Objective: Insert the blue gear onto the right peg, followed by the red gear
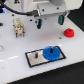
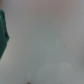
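The blue gear (image 1: 51, 52) lies flat on the right part of the grey black-bordered plate (image 1: 34, 61), around the spot of the right peg, which shows at its hub. The plate's other pin (image 1: 36, 53) stands bare beside it. The red gear (image 1: 68, 33) lies on the white table at the exterior view's right, apart from the plate. My gripper (image 1: 50, 21) hangs above the table behind the plate, jaws wide apart and empty, to the left of the red gear. The wrist view shows only one teal finger (image 2: 3, 35) at the picture's edge over bare table.
A small beige block-like figure (image 1: 18, 27) stands on the table at the exterior view's left. The white arm body (image 1: 47, 7) fills the top of the view. The table's front edge runs just below the plate.
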Available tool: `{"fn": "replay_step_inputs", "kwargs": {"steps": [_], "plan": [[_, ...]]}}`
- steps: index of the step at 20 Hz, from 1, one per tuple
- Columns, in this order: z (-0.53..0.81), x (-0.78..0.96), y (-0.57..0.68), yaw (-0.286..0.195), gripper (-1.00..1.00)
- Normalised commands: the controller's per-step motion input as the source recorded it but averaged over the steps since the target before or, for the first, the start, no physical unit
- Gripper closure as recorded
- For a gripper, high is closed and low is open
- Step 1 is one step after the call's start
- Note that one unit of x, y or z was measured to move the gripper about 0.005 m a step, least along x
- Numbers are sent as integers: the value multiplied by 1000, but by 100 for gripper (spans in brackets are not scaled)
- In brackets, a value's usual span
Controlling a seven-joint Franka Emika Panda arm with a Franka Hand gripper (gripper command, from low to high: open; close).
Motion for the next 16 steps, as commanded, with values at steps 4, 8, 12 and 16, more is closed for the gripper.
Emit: {"fn": "replay_step_inputs", "kwargs": {"steps": [4, 8, 12, 16], "plan": [[-43, -32, 50, 0, -100], [76, 552, 181, 0, -100], [170, 654, 359, 0, -100], [122, 513, 521, 0, -100]]}}
